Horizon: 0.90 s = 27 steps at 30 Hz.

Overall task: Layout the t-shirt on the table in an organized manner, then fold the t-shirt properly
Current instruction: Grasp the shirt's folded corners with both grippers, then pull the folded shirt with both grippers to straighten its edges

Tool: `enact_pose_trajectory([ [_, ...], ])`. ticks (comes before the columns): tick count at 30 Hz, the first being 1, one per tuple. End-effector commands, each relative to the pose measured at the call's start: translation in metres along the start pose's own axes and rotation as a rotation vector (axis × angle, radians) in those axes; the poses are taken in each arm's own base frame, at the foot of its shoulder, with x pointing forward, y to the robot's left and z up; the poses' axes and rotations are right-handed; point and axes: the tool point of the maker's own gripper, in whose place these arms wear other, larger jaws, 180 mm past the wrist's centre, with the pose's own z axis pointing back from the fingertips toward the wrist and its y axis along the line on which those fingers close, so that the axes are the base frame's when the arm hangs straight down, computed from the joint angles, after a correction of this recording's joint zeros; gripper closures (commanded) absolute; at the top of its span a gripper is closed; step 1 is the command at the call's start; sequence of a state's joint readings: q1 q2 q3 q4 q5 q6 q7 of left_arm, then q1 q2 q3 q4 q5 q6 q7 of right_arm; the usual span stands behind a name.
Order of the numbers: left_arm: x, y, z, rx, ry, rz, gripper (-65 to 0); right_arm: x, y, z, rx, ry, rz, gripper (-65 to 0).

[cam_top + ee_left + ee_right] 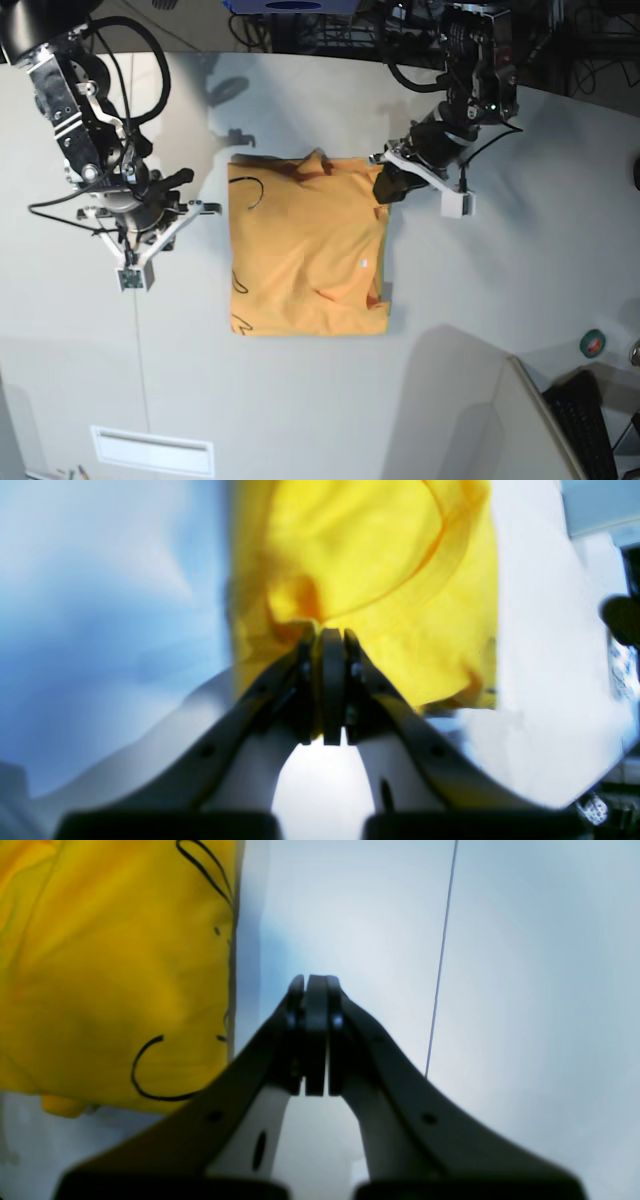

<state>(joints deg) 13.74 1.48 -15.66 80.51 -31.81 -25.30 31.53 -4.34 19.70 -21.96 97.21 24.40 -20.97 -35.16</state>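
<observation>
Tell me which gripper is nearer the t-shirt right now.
Left. The left gripper is shut on the t-shirt at its edge, on the base view's right. The right gripper is shut over bare table, apart from the shirt's other side.

the t-shirt (305, 250) lay folded near the middle of the tabletop (480, 300). my left claw (384, 190) sat at its far right corner, pinching the cloth edge there. my right claw (131, 272) hung over bare tabletop just left of the shirt, apart from it.
</observation>
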Motion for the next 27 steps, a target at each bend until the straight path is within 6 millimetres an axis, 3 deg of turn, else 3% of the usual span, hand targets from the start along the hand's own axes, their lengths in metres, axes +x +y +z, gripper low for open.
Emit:
enact_pose_trajectory([
  [1,0.013,-0.006,0.003,-0.021,-0.045,-0.007,0.0,0.018,-0.002,0.002,-0.002,-0.054,0.005,0.0],
  [4,0.015,-0.001,0.011,-0.003,-0.058,-0.011,0.0,0.019,0.005,0.002,0.018,-0.056,0.012,0.0],
  [10,0.015,0.004,0.015,0.011,-0.063,-0.008,0.0,0.007,0.075,0.006,0.240,-0.042,0.120,0.0],
  [12,0.016,0.007,0.016,0.019,-0.066,-0.004,0.0,0.006,0.089,0.006,0.269,-0.038,0.117,0.0],
  [17,0.019,0.020,0.022,0.053,-0.086,0.018,0.0,-0.010,0.129,-0.010,0.332,0.025,0.182,0.0],
  [19,0.022,0.026,0.025,0.070,-0.098,0.025,-0.8,-0.019,0.136,-0.021,0.331,0.062,0.195,0.0],
  [23,0.024,0.046,0.038,0.123,-0.119,0.048,-12.5,-0.033,0.138,-0.042,0.305,0.100,0.176,0.0],
  [27,0.028,0.061,0.048,0.166,-0.142,0.063,-31.1,-0.042,0.133,-0.048,0.290,0.126,0.176,0.0],
])
